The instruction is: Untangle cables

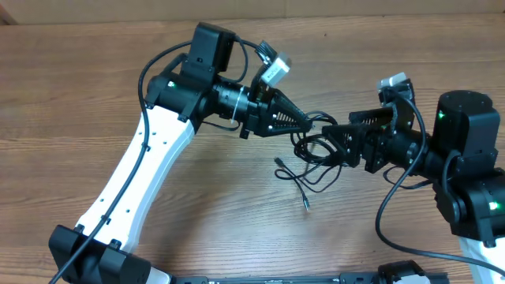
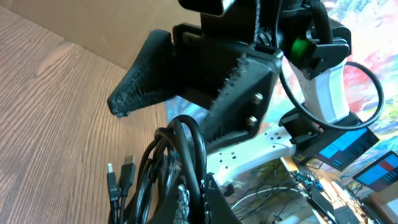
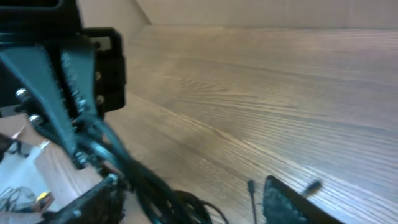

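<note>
Nearest the arm bases, two loose ends of the cables [image 1: 316, 154] hang above the table [image 1: 79, 71], a brown surface with a long wood grain. Each end finishes in one of the small dark plug tips [image 1: 306, 205], which dangle above the wood, apart from each other. The cords are thin, black and glossy, far slimmer than the fingers around them.

Just beyond, they gather into a knot of loops between the two arms. The right hand [image 3: 189, 186] reaches in from the right side with its jaws spread wide. A bundle of cord runs through the gap between its two black wedge-shaped fingers, and nothing shows them clamped on it. Their inner faces are toothed and their outer faces finely ribbed.

Facing it, the left hand [image 1: 314, 122] is clenched on the cables. Its two tapering fingers are pressed together, and the cords come out right at the tip and droop towards the table.

Farther back, its white arm link [image 1: 150, 170] rises to black joints, with a small grey wrist camera [image 1: 272, 67] above.
</note>
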